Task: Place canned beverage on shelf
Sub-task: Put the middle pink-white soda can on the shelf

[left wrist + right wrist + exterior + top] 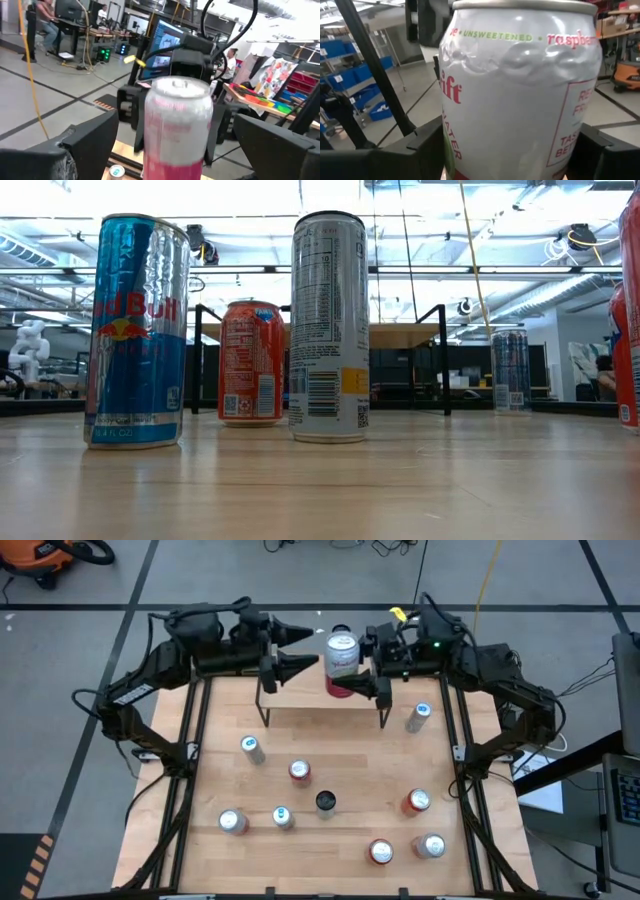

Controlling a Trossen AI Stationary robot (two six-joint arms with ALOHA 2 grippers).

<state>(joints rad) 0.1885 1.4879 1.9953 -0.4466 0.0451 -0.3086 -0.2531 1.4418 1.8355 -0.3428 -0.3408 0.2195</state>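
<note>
Above the far edge of the table, a silver-and-pink raspberry can (pixel 341 658) is seen upright in the air, between the two grippers. Its lower half is cut off in both wrist views, so its base cannot be checked there; the upper wall is shown dented in the right wrist view. The right gripper (pixel 352 677) is closed around the can, one dark finger (pixel 427 145) on each side of it, and most of that view is filled by the can's label. The left gripper (pixel 305 648) is held just beside the can with its fingers (pixel 92 137) spread wide and apart from it.

From table height, the shelf is largely hidden behind the standing cans; only its thin black legs (pixel 443 360) and part of its wooden top are made out, and neither gripper can be told there. A blue-and-silver can (pixel 138 330), an orange can (pixel 251 363) and a tall white can (pixel 329 327) are seen up close, and a red can (pixel 628 320) is cut off at the picture's edge. Eight other cans are scattered upright over the tabletop (pixel 340 765) in the high view, together with one small dark object (pixel 325 802) whose kind cannot be told.
</note>
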